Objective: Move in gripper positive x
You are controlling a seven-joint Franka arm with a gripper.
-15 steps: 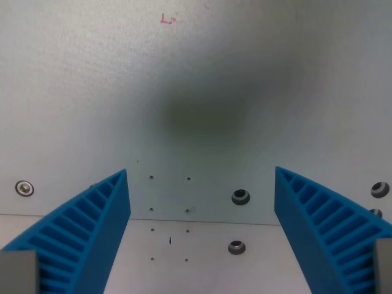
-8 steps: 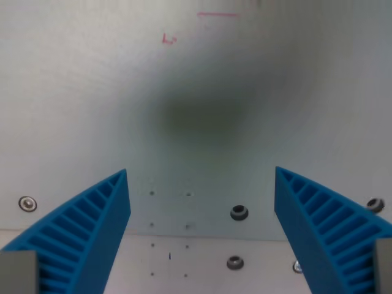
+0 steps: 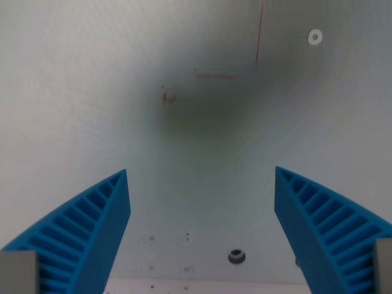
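Wrist view: gripper [image 3: 201, 233] has its blue ribbed fingers [image 3: 92, 236] spread wide, holding nothing, above a pale table [image 3: 73, 92]. Red pen marks [image 3: 168, 98] sit farther off, a bolt [image 3: 236, 255] near, a white washer [image 3: 315, 37] far right.

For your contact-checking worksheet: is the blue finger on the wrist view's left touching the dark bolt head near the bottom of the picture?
Apart. The wrist view shows bare pale surface between the left finger and the bolt head.

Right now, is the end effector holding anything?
No. The end effector is open, with only the bare grey plate between its blue fingers.
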